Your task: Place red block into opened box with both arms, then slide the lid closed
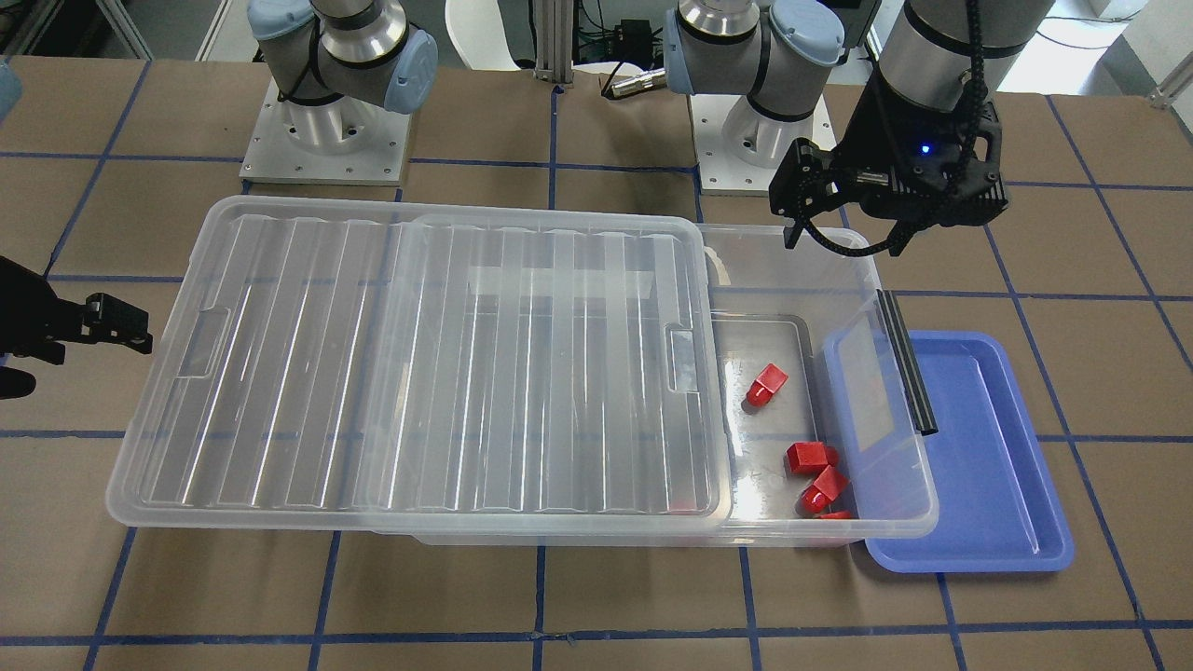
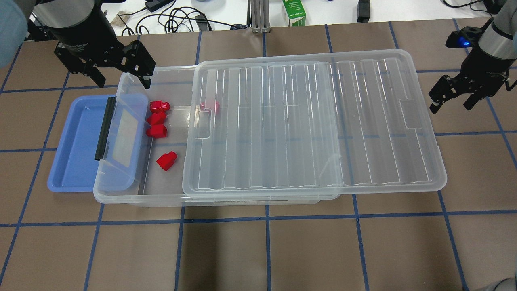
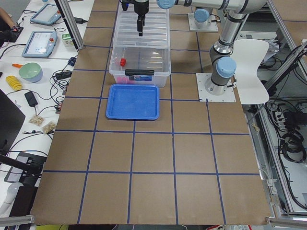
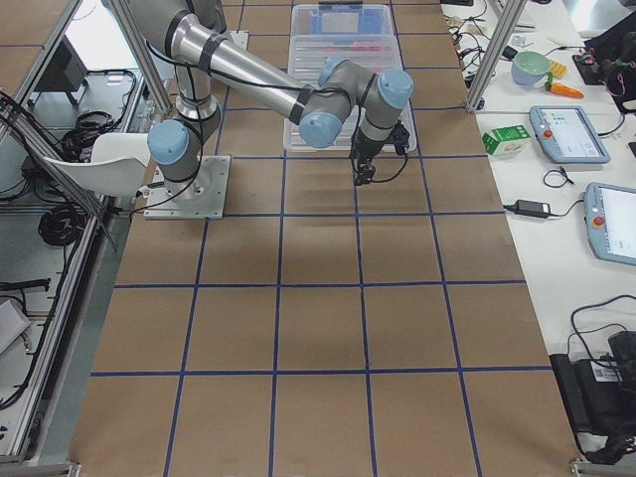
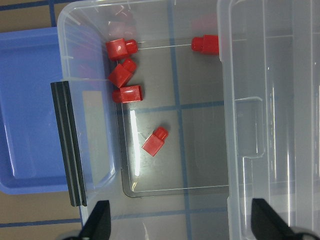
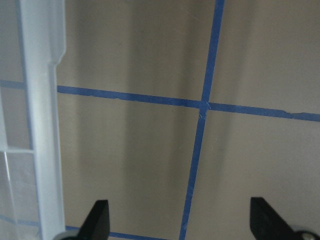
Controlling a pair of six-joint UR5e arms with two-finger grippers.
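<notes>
1. Overhead exterior view gives us the relation that matters. The lid (image 2: 311, 125) runs lengthwise across the counter (image 2: 258, 250), set toward our right. Its right short end overhangs the box (image 2: 133, 199), and the box's left end is uncovered.
2. Our right pincer (image 2: 451, 106) hangs just off that overhanging end, above bare counter and not touching the lid. The lid lies to its left. Its fingers are spread, with nothing between them.
3. Our left pincer (image 2: 123, 83) hovers over the box's far left corner, its fingers likewise spread and empty.
4. A red block (image 2: 167, 160) lies alone on the box floor in the uncovered part. Three more sit clustered near the left wall, and a fifth shows through the lid's left edge. None is held.
5. We judge that the placing is done and only the closing is left. The right arm is the nearer one to push the lid's end leftward along its long axis. The left pincer would need to be out of the lid's path.
</notes>
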